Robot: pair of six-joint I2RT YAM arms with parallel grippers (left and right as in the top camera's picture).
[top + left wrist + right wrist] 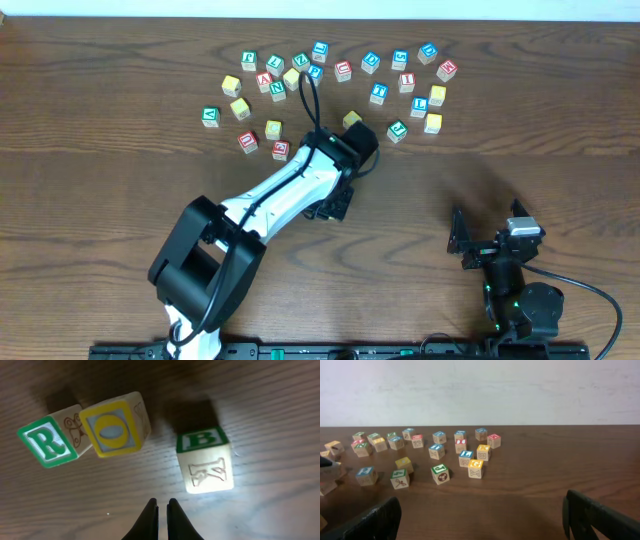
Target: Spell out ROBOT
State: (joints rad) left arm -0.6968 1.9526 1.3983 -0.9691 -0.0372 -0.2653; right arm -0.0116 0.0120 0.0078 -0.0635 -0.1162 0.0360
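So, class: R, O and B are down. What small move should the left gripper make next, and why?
Probably nudge the B block toward the O block: the R block and O sit together, but B stands apart. The left gripper, shut and empty, hovers right beside it.

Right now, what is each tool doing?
Left tool: closed, holding nothing.
Right tool: open, holding nothing.

The overhead camera looked straight down on the whole counter. The left wrist camera pointed down, very close, at three letter blocks. The right wrist camera sat low, facing level across the counter toward a pale wall. Its block cluster also appeared overhead.
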